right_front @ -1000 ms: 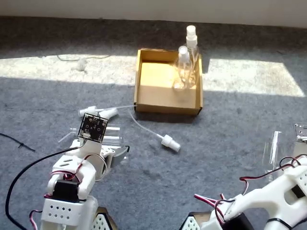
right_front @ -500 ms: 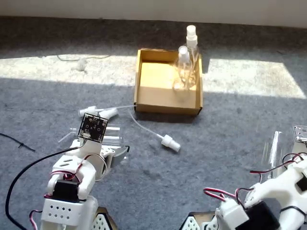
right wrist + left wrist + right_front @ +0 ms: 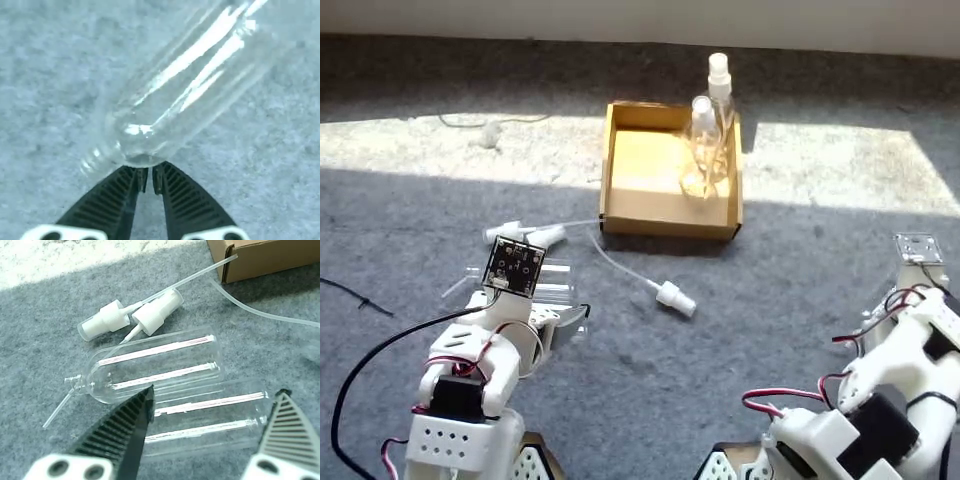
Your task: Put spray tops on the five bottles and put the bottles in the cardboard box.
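Your left gripper (image 3: 216,391) gapes astride the nearer bottle (image 3: 200,415), with spray tops (image 3: 155,315) just beyond it. Capping comes next: close and lift. Your right gripper (image 3: 149,172) sits closed at the neck of a second bottle (image 3: 190,85).

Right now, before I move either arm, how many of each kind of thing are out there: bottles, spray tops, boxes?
Bottles with spray tops on: 2
Bottles without tops: 3
Loose spray tops: 3
Cardboard box: 1
Total: 9
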Controlling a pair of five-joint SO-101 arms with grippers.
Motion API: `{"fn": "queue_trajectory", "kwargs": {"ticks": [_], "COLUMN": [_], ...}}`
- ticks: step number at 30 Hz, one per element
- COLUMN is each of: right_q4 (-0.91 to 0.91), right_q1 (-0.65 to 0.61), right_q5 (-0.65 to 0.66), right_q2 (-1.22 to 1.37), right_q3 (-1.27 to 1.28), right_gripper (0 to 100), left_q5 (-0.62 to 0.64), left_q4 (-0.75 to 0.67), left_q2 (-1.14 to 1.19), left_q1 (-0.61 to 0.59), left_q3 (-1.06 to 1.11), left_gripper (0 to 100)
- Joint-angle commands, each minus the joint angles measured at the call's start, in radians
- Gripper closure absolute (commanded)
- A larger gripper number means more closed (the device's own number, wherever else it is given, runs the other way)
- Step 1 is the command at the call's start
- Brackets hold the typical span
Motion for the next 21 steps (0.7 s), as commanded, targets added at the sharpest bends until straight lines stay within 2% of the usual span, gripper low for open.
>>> {"fn": "queue_trajectory", "kwargs": {"ticks": [1,9,13,18,21], "right_q4": [0.079,0.119,0.186,0.392,0.429], "right_q1": [-0.102,-0.332,-0.348,-0.354,-0.349], "right_q5": [-0.009,-0.009,0.005,0.293,0.417], "right_q2": [-0.005,-0.005,-0.074,-0.302,-0.371], "right_q3": [-0.056,-0.054,-0.065,-0.179,-0.272], "right_gripper": [99.4,99.4,99.4,99.4,98.8], "left_q5": [-0.009,-0.011,-0.011,-0.011,-0.011], "left_q4": [-0.018,-0.018,-0.018,-0.041,-0.040], "left_q2": [-0.008,-0.008,-0.008,-0.008,-0.008], "left_q1": [-0.007,-0.008,-0.008,-0.013,-0.013], "left_q3": [-0.018,-0.018,-0.018,-0.012,-0.012], "left_gripper": [66,66,66,66,66]}}
